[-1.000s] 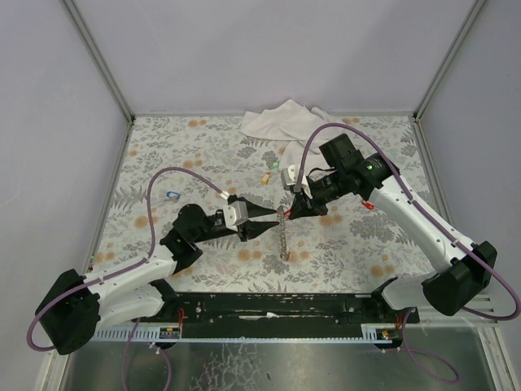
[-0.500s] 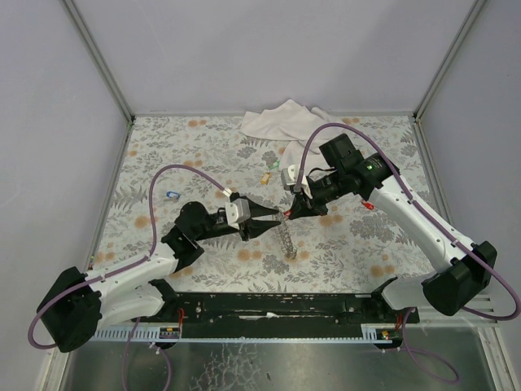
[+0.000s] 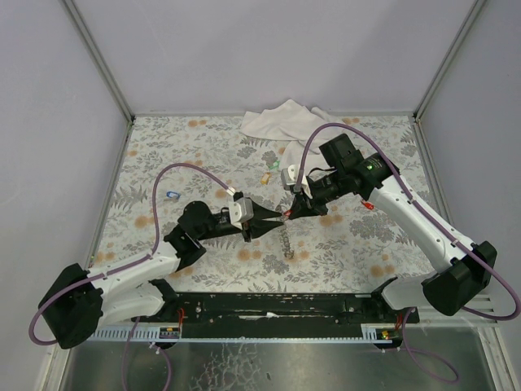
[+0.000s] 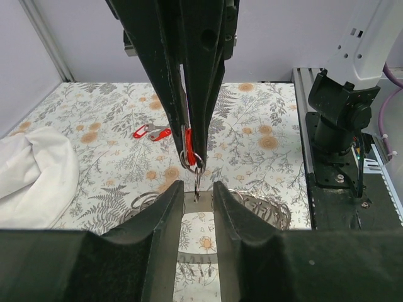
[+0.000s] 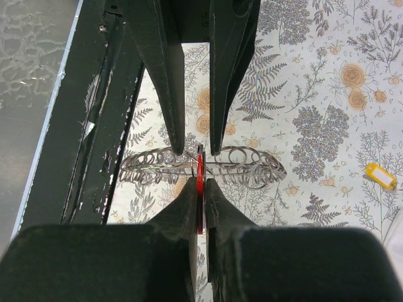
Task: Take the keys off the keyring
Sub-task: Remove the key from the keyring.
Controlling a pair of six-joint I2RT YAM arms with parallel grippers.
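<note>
Keyring (image 3: 285,239) hangs toward 6 o'clock in the air. Right gripper (image 5: 200,186) clamps the red key (image 5: 199,165), holding its link (image 4: 197,178) raised. Left gripper (image 4: 197,190), open, straddles that link, likely to brace it.

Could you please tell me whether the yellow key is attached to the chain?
No, the yellow key lies alone on the floral tabletop, clearly apart from the chain.
</note>
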